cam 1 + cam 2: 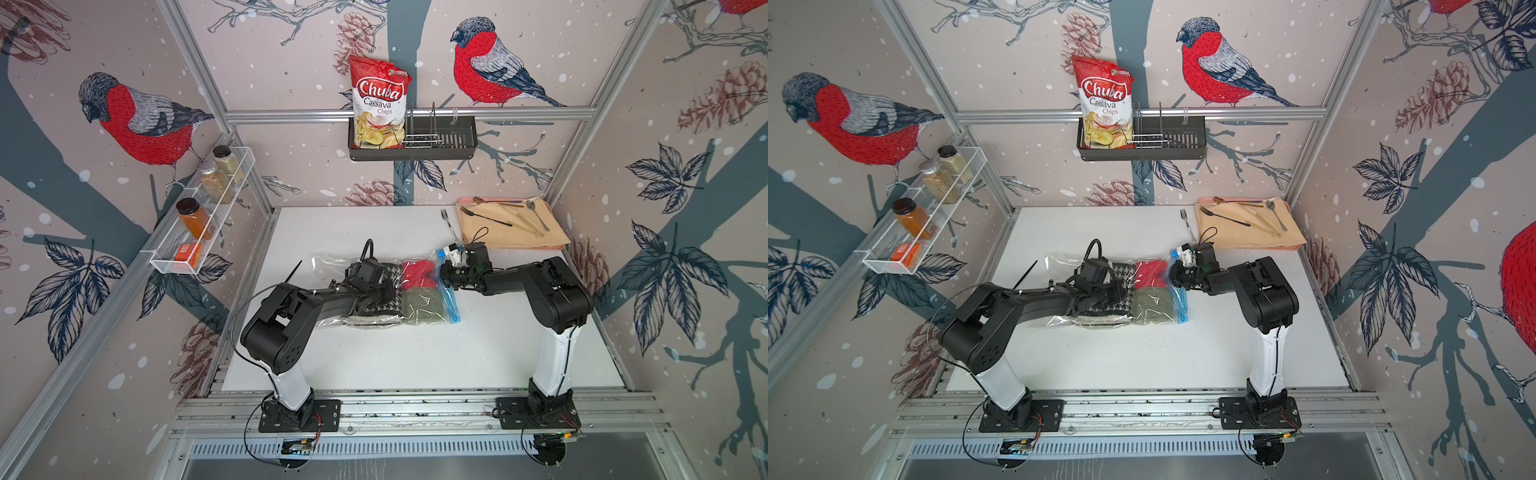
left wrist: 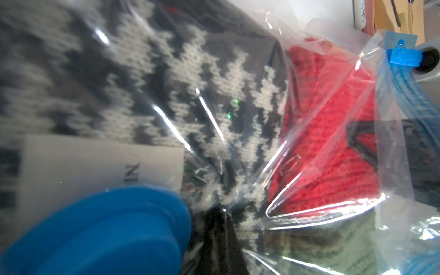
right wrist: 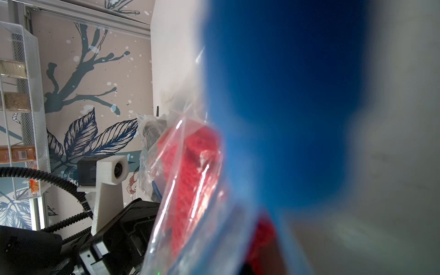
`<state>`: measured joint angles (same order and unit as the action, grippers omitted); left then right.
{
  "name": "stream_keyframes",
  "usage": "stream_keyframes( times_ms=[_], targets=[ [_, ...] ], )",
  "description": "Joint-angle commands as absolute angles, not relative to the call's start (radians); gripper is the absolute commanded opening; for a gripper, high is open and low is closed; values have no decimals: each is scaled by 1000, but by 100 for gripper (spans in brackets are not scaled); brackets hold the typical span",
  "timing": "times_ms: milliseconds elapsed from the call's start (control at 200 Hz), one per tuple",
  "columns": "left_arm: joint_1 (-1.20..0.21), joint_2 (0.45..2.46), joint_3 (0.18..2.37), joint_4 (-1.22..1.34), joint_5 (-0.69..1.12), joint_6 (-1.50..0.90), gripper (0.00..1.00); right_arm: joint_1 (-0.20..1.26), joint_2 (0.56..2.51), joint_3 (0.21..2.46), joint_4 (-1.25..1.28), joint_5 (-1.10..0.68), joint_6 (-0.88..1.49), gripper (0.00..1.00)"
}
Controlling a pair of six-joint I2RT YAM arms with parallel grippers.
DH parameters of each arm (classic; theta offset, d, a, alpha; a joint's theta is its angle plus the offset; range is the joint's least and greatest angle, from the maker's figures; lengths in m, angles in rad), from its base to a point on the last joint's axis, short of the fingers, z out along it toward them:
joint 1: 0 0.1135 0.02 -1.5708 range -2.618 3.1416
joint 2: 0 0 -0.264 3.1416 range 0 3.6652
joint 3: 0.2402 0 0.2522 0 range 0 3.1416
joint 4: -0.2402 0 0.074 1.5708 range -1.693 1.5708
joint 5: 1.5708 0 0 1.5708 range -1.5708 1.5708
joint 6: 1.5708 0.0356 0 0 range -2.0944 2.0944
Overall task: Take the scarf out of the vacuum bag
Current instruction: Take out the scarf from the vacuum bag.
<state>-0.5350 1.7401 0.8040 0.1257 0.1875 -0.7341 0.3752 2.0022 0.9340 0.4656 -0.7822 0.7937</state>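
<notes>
One vacuum bag [image 1: 328, 266], three cloths inside: scarf [image 1: 392, 272], red knit [image 1: 417, 272], olive knit [image 1: 424, 305]; left end effector [image 2: 219, 221], right end effector [image 1: 443, 276] clamp bag.

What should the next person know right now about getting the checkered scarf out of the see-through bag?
Left gripper: shut, pinching the film of the large clear plastic vacuum bag.
Right gripper: shut at the bag's light-blue zip strip, apparently gripping that edge.
Black-and-white houndstooth woven scarf: inside the bag on the white table, beside a red knit piece and an olive-green knit piece.
Done: both grippers on the bag.
Left: open the mouth (cannot tell if unzipped) and pull the scarf out.
</notes>
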Motion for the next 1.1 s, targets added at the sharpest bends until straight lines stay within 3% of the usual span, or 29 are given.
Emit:
stream_keyframes(
  times_ms=[0,615,921,1096],
  targets=[
    [-517,1738,767,-122,140,-748,0,378,1961,904,496,-771,794,0],
    [-503,1723,756,-117,144,-765,0,387,1675,807,77,-323,644,1],
    [-503,1717,753,-109,148,-769,0,400,1615,852,-166,-189,616,0],
    [-503,1720,757,-100,161,-766,1,331,1550,878,-235,-154,558,0]
  ],
)
